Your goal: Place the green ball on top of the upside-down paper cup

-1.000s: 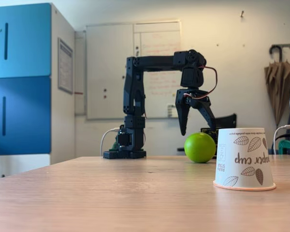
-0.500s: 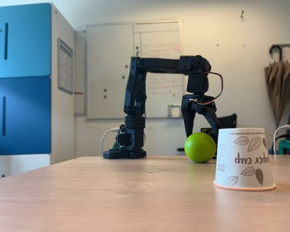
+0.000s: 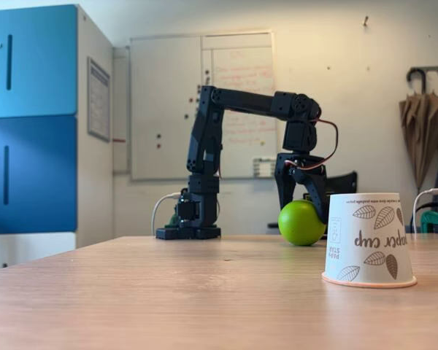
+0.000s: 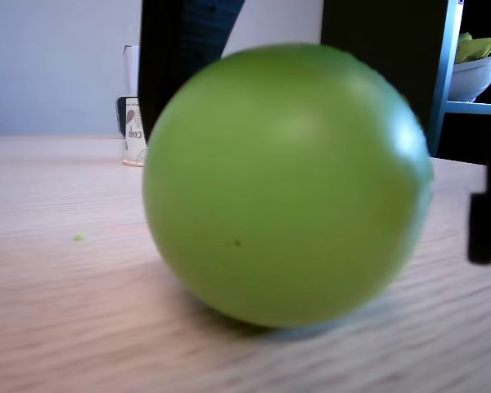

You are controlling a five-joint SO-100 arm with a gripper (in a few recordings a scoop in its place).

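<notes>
Desk (image 3: pixel 168 299): wood-grain top; carries the arm, the ball and the cup.

Arm (image 3: pixel 204 146): black, reaching out and down over the ball.

Upside-down paper cup (image 3: pixel 369 239): stands rim-down at the near right of the desk in a fixed view; its flat top is bare. In another fixed view it shows small and partly cut off behind a dark blurred shape (image 4: pixel 133 131).

Green ball (image 3: pixel 301 222): rests on the desk, behind and left of the cup, not yet lifted. Large and blurred (image 4: pixel 286 184) in the close view.

Gripper (image 3: pixel 302 197): jaws spread, one finger on each side of the ball's upper part; contact cannot be told, as one fingertip is hidden behind the ball.

Progress, as judged: approach made; closing, lifting, carrying and placing remain.
</notes>
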